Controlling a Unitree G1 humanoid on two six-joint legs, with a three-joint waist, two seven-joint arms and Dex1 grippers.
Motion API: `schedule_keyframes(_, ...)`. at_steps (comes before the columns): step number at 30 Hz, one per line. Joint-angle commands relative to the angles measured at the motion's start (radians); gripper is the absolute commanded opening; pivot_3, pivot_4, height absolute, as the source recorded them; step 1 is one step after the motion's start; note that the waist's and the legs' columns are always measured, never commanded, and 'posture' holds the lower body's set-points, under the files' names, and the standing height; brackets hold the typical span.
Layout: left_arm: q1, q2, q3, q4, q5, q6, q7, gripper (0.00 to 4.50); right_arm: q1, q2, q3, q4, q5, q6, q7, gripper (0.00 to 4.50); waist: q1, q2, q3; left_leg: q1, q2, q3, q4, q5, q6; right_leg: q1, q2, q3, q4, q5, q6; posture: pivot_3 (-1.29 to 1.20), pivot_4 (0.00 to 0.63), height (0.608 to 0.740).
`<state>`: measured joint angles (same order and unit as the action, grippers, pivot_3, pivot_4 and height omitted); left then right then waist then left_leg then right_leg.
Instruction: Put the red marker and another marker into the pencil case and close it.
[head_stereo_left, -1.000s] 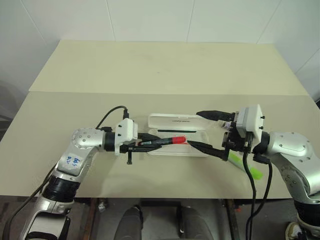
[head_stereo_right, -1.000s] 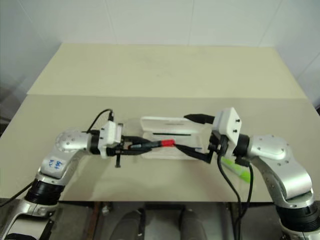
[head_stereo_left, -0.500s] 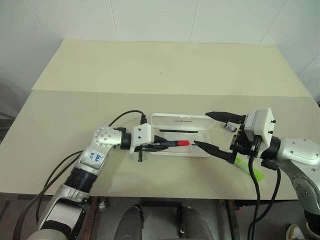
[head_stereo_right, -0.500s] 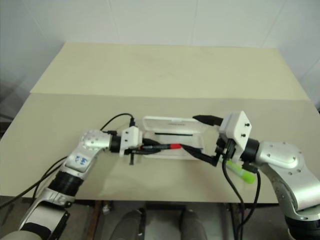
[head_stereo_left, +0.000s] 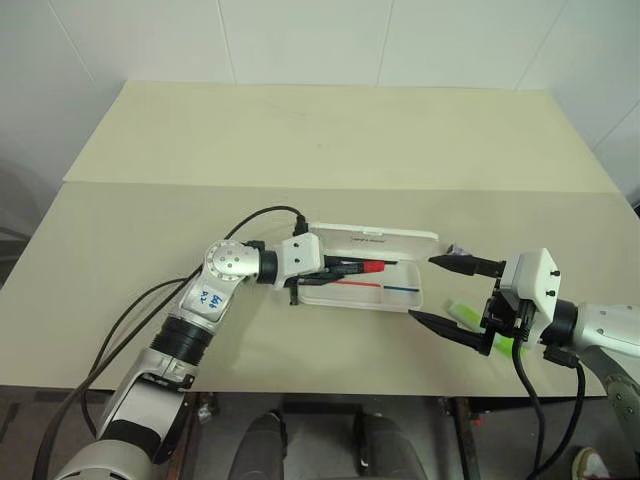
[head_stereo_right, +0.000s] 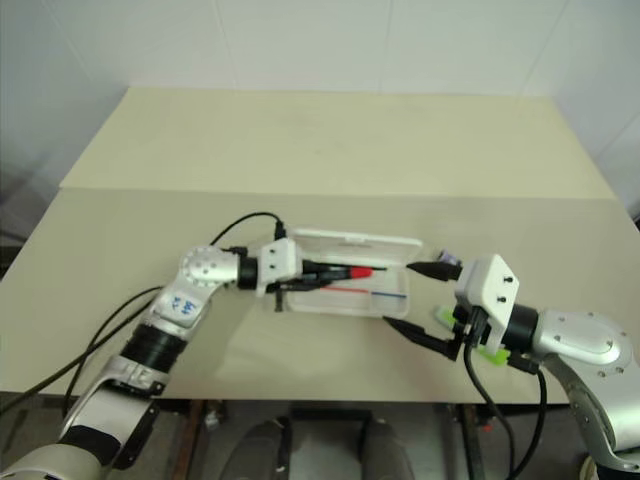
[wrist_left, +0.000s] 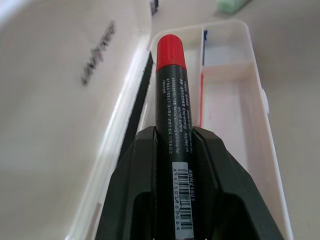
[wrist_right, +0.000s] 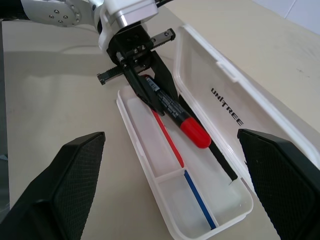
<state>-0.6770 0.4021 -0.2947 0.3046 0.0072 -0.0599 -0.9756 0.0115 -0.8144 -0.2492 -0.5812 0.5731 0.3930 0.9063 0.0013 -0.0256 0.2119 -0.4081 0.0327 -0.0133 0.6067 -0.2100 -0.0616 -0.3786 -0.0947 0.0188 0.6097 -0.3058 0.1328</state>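
Center frame, the white pencil case (head_stereo_left: 372, 268) lies open on the surface (head_stereo_left: 300, 150). The left end effector (head_stereo_left: 335, 267) pinches the red marker (head_stereo_left: 366, 266) over the tray; the right end effector (head_stereo_left: 452, 296) gapes empty beside the lime-green marker (head_stereo_left: 478, 325) at lower right.

You see the left pincer (head_stereo_right: 322, 275) holding the red marker (head_stereo_right: 345, 271) over the open pencil case (head_stereo_right: 395, 297); the right pincer (head_stereo_right: 415, 297) gapes beside it.
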Motion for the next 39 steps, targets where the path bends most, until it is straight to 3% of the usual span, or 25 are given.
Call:
schedule_keyframes(1,-0.029,0.000,-0.003,0.005,0.014,-0.028,-0.004,0.66,0.003,-0.002,-0.022,-0.019,0.010,-0.018,0.007,4.50,0.000,0.000,0.000,0.000,0.000,0.000,0.000,0.000,0.000,0.000,0.000,0.000,0.000,0.000,0.000,0.00,0.150,0.740)
schedule_keyframes(8,-0.047,-0.009,-0.012,0.039,0.036,-0.046,-0.005,0.66,-0.008,0.003,-0.008,-0.029,0.016,-0.013,0.002,4.50,0.001,0.000,0.000,0.000,0.000,0.000,0.000,0.000,0.000,0.000,0.000,0.000,0.000,0.000,0.000,0.00,0.150,0.740)
schedule_keyframes(15,-0.046,-0.018,-0.016,0.034,0.041,-0.053,-0.015,2.97,-0.012,0.011,0.006,-0.037,0.017,-0.012,-0.006,4.50,0.001,0.000,0.000,0.000,0.000,0.000,0.003,-0.001,0.001,0.001,0.000,0.000,0.000,0.000,0.000,0.00,0.150,0.740)
schedule_keyframes(29,0.036,0.016,0.060,-0.217,-0.212,0.142,-0.172,2.97,0.016,0.039,-0.023,0.067,0.048,0.022,-0.009,4.50,-0.002,0.000,0.000,0.000,0.000,0.000,0.004,-0.002,0.003,0.002,0.000,0.000,0.000,0.000,0.000,0.00,0.150,0.740)
schedule_keyframes(39,0.190,0.175,0.181,-0.541,-0.411,0.365,-0.213,2.97,0.202,0.020,-0.138,0.265,-0.059,-0.061,0.015,4.50,-0.002,0.000,0.000,0.000,0.000,0.000,0.004,-0.002,0.003,0.002,0.000,0.002,0.000,-0.002,-0.003,0.00,0.150,0.740)
